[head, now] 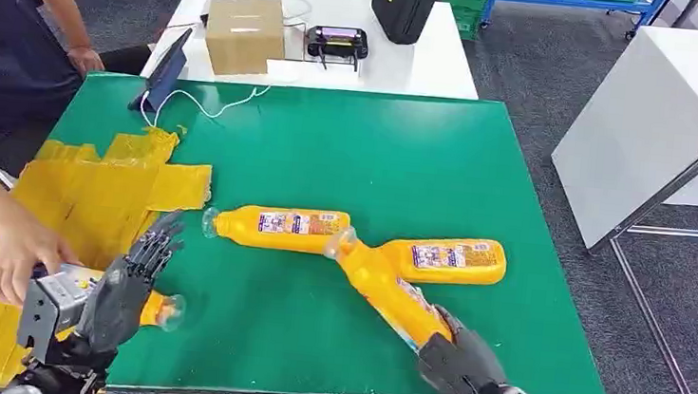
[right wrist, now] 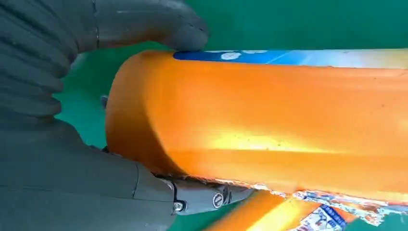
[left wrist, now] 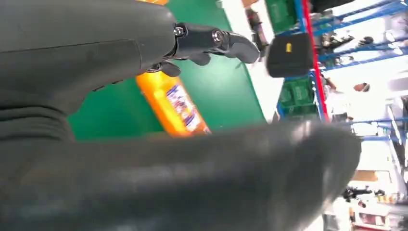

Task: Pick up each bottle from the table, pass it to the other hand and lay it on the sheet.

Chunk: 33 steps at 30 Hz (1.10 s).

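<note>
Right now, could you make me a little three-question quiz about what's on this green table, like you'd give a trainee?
1. True or false: the right hand grips the base of an orange bottle.
2. How many other orange bottles lie untouched in the middle of the green table? A) one B) two C) four
3. Fill in: beside the left hand, a person's hand rests over the ____ sheet.

Key: 1 true. 2 B: the far bottle and the right-side bottle. 3 yellow.
</note>
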Each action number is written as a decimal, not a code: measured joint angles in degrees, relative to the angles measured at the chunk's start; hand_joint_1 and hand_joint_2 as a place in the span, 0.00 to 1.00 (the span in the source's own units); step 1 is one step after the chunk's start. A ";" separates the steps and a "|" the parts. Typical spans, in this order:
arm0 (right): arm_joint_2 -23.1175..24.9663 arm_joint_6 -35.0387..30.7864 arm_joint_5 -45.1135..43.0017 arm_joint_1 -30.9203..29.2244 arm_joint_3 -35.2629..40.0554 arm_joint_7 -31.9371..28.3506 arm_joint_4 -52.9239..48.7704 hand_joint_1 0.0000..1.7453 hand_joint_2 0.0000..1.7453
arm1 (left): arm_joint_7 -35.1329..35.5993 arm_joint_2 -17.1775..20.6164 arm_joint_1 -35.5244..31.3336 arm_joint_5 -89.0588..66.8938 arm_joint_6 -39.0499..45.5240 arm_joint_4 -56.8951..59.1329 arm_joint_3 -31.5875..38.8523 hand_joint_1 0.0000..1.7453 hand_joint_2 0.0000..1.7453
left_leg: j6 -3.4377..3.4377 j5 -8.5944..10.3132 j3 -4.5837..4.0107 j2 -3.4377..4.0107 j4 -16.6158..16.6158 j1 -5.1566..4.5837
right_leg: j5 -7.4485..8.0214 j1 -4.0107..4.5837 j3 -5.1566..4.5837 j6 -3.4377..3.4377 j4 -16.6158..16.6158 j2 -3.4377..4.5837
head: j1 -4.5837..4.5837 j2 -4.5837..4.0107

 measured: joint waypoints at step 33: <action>12.92 16.56 2.18 -5.32 4.15 -6.46 -19.49 1.00 1.00 | -3.61 -1.22 2.21 7.39 -0.24 -7.81 -12.09 0.00 1.00 | 0.00 0.27 -1.17 -0.12 0.02 -0.22 | 0.09 -0.15 -1.04 0.05 0.26 -0.10 | -0.04 0.00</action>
